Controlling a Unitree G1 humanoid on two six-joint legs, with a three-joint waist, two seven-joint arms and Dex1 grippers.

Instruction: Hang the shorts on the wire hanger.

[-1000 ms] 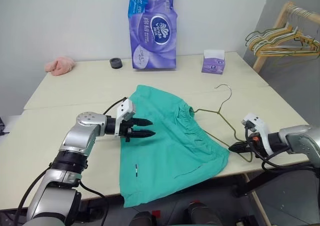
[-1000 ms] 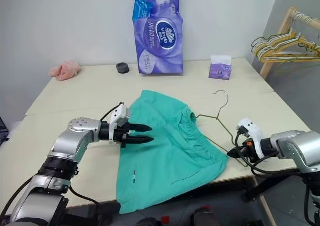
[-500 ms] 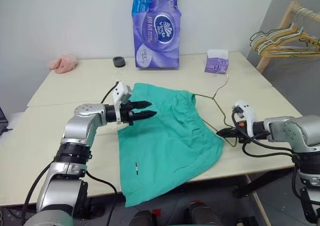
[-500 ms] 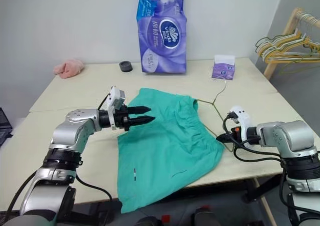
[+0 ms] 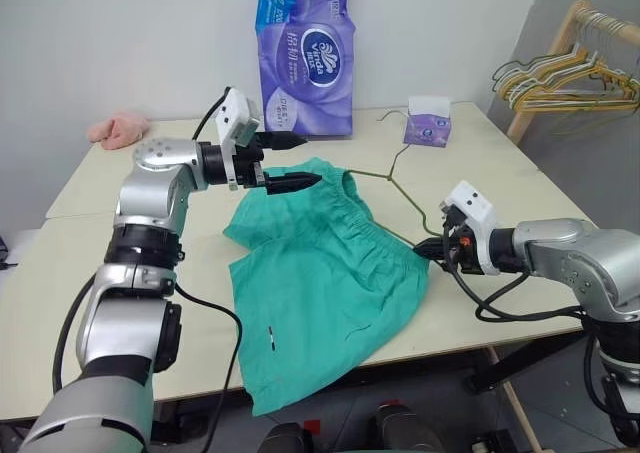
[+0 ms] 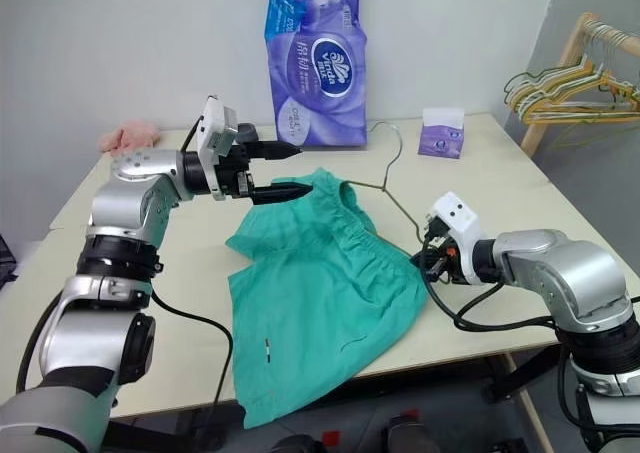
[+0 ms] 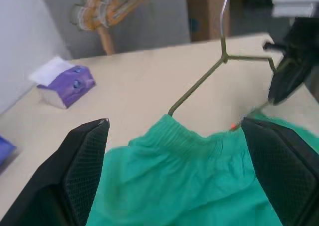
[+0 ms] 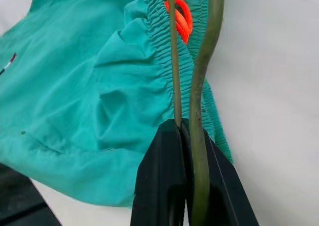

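Shorts: your large teal-green fabric shorts (image 5: 325, 273) lie spread on the pale wooden counter (image 5: 90, 273), one leg hanging over the near edge, gathered elastic waistband toward the far right.
Hanger: your thin olive-green triangular wire hanger (image 5: 397, 178) is lifted at a tilt, hook up toward the purple tissue box (image 5: 427, 123); its lower part runs along the waistband, and an orange loop (image 8: 178, 16) sits beside the wire there.
Right gripper (image 5: 430, 254): jaws pinched shut on the hanger's wire, just at the waistband edge.
Left gripper (image 5: 285, 160): jaws spread wide, holding nothing, hovering above the far corner of the shorts.
Handling: expect the cloth to be light, limp and prone to bunching or sliding off bare wire; the hanger is springy and will twist in a pinch grip.
Where to grip: take the waistband itself, where the gathered elastic gives a thick, firm fold, not the thin leg fabric.
Risk: a loose pinch could let the cloth slip off the wire.
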